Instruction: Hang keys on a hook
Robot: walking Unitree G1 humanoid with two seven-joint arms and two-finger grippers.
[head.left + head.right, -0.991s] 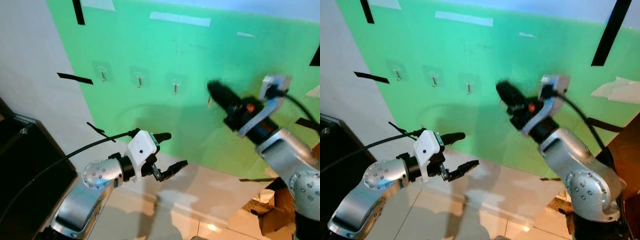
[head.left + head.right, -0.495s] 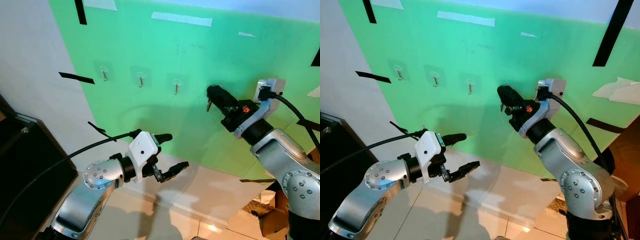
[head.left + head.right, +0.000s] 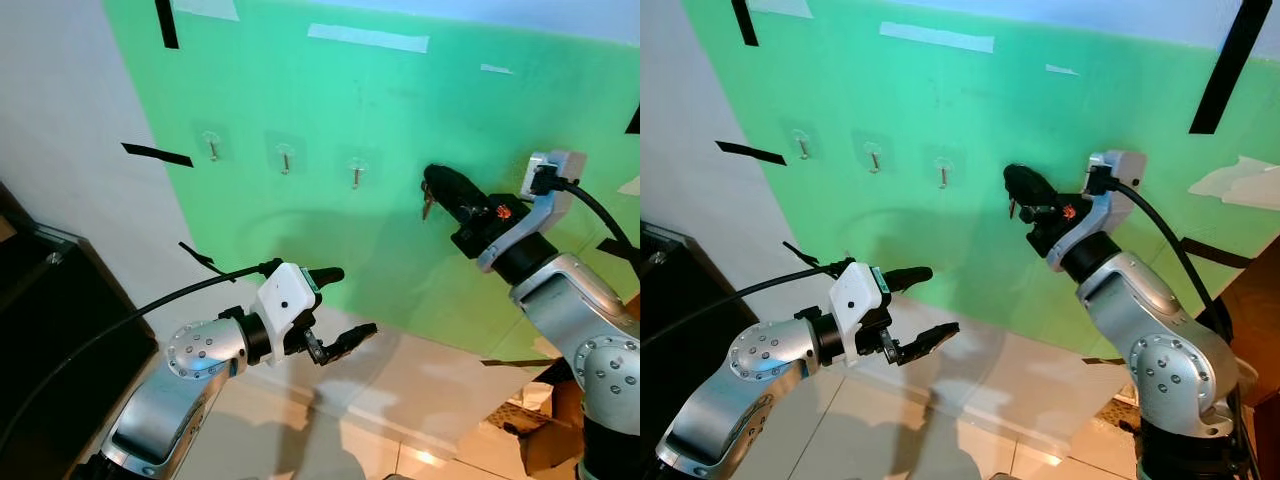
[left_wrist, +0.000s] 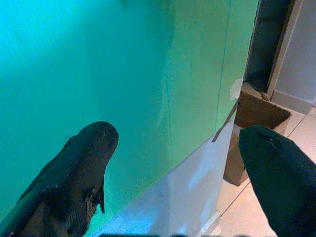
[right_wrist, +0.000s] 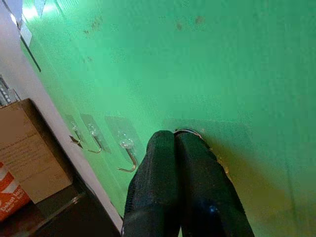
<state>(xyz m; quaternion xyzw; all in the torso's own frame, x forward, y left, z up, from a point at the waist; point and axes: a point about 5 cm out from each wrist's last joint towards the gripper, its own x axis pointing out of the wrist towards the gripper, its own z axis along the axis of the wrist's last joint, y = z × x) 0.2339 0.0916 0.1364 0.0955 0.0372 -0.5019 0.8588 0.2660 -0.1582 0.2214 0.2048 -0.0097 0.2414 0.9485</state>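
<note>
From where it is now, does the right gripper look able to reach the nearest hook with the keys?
Probably yes. The right gripper, shut on the keys, is held up against the green board, level with the row of hooks. Nothing stands between it and the nearest hook. The left gripper hangs lower, out of the way.

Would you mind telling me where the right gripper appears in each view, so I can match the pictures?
Left eye view: right gripper, right of centre, against the green board.
Right eye view: it sits just right of centre.
Right wrist view: its fingers rise from the bottom centre, pressed together.
Shared landmark: the nearest hook.
</note>
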